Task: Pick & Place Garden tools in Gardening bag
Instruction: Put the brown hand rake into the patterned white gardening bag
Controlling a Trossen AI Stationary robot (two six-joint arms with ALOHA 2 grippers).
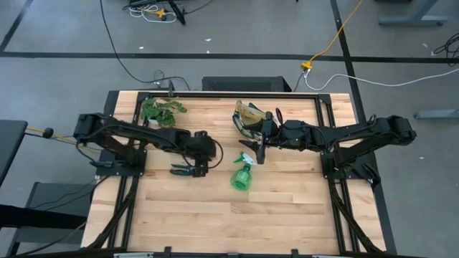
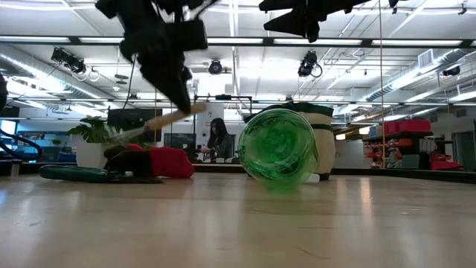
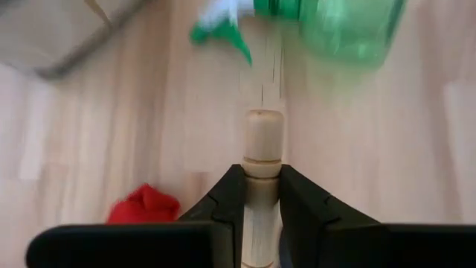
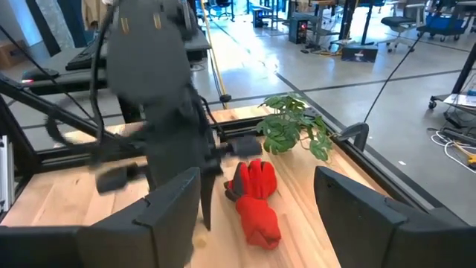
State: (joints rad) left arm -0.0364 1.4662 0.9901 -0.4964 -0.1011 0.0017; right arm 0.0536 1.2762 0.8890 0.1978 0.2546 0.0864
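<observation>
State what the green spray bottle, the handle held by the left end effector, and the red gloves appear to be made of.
Green spray bottle: likely translucent plastic; light glows through its body in the low view.
Pale cylindrical rake handle, clamped in the left end effector: apparently unpainted wood, matte, with turned grooves.
Red gloves: soft fabric or knit, matte and creased; the exact fibre is unclear.

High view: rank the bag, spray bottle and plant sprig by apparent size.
1. Plant sprig and bag: look about alike; the right arm covers part of the bag.
2. Spray bottle: smallest.
</observation>
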